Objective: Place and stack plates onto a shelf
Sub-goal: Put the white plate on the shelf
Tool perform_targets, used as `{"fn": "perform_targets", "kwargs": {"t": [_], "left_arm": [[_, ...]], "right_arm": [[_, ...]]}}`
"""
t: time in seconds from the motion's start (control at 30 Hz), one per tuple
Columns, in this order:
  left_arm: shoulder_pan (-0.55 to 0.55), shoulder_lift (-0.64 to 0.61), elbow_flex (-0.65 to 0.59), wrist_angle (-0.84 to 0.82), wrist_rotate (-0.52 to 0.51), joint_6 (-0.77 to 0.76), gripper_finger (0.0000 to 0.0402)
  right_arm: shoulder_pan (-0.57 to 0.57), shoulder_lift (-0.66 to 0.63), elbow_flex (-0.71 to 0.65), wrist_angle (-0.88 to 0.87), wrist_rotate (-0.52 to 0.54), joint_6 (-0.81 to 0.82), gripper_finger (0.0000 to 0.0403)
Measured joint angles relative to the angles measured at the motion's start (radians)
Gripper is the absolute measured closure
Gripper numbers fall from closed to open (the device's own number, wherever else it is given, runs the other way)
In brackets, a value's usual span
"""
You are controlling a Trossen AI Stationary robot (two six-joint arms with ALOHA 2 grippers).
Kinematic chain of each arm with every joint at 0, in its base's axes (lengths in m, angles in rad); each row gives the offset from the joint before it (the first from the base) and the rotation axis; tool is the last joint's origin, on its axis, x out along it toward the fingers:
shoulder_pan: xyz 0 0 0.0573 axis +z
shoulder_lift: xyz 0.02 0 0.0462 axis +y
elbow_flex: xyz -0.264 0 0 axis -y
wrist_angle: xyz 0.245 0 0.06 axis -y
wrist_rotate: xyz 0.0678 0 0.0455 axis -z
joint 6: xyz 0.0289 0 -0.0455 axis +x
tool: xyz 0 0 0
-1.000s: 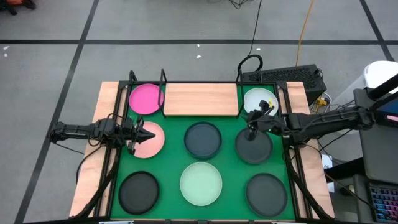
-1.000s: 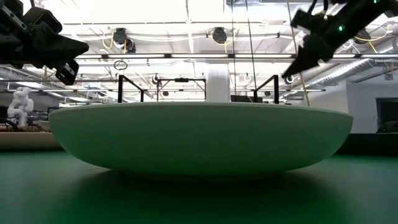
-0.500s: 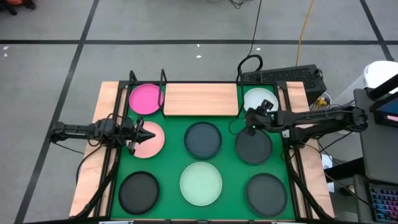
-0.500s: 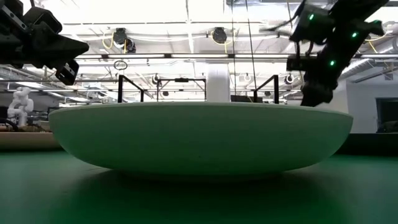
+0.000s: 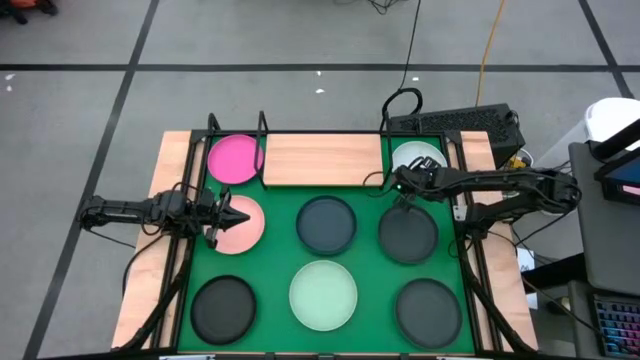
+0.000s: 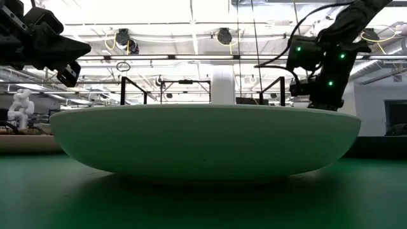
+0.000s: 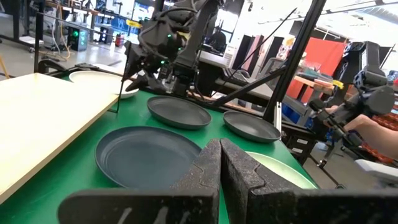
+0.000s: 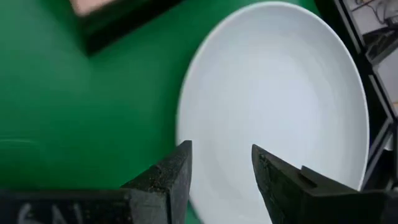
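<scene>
White and shallow, the plate (image 5: 416,157) lay at the far right corner of the green mat (image 5: 365,262), just beside the right end of the light-wood shelf (image 5: 323,160), which stood bare. The right gripper (image 5: 398,182) hung over the plate's near-left rim; in its wrist view the two dark fingers (image 8: 163,177) stood apart, holding nothing, with the rim running between them and the plate's body spreading away ahead. A round plate has no long axis, so the grasp would likely turn on straddling that edge. The right arm was clearly the nearer one. The left gripper (image 5: 232,217) waited well apart over the pale pink plate (image 5: 240,228), its fingers (image 7: 202,171) pressed together and empty. A magenta plate (image 5: 234,159) lay just beside the shelf's left end.
</scene>
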Motion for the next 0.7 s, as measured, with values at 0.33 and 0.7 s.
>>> {"fn": "perform_targets", "kwargs": {"t": [0.33,0.7], "left_arm": [[0.0,0.0,0.0,0.0,0.0,0.0,0.0396],[0.0,0.0,0.0,0.0,0.0,0.0,0.0396]], "right_arm": [[-0.083,0.065,0.0,0.066,-0.077,-0.057,0.0252],[-0.095,0.048,0.0,0.052,-0.079,-0.057,0.0271]]}}
